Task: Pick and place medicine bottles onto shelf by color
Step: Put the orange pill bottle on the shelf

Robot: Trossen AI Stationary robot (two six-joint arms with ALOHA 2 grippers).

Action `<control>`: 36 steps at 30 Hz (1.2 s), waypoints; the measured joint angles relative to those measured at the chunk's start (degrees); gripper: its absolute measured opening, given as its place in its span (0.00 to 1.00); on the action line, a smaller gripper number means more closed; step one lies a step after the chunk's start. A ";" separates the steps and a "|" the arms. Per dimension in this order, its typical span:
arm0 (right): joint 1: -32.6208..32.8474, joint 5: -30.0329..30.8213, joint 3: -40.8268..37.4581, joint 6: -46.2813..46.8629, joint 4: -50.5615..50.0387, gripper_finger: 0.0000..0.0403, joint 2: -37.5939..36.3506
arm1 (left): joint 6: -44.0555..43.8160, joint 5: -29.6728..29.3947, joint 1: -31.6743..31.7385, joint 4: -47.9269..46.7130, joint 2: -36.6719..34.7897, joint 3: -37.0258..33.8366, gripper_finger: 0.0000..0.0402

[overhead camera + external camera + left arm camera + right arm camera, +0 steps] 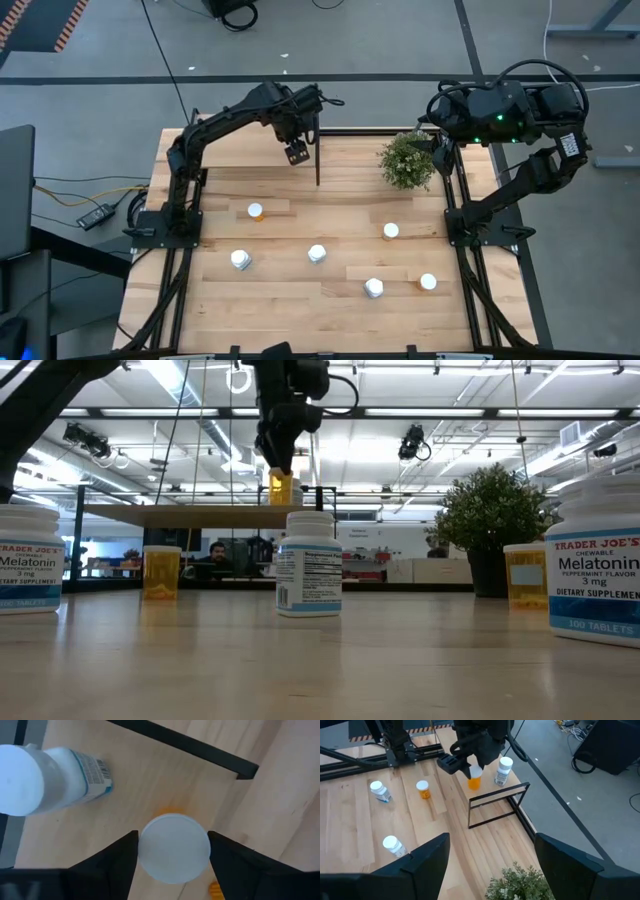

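Both wrist views show a white bottle [504,771] beside the left end effector [472,770].

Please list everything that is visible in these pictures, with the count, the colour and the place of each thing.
white bottles: three, white, standing on the table
orange bottles: three, orange with white caps, on the table
shelf bottle: one, white, on the shelf
held orange bottle: one, orange, at the shelf
shelf: one, light wood, far edge
shelf leg frame: one, black, at the shelf's right end
plant: one, green, far right
table: one, wood planks
person: one, in the room behind
left gripper: gripping the held orange bottle
right gripper: open, near the plant
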 joint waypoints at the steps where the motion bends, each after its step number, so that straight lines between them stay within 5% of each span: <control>1: 0.00 -0.01 0.00 0.02 0.00 0.74 0.00 | -0.02 -0.04 0.15 0.06 0.00 0.00 0.62; 16: 0.00 -0.01 0.00 -0.06 0.00 0.74 0.00 | -0.44 -0.94 0.32 0.23 -0.02 0.00 0.65; 31: 0.00 0.42 0.00 -1.73 0.00 0.74 0.00 | -2.44 -0.93 -0.10 1.01 -0.09 8.13 0.91; 36: 0.00 0.63 0.00 -1.75 0.33 0.74 0.00 | -3.78 0.96 -1.75 13.72 -0.85 10.56 0.93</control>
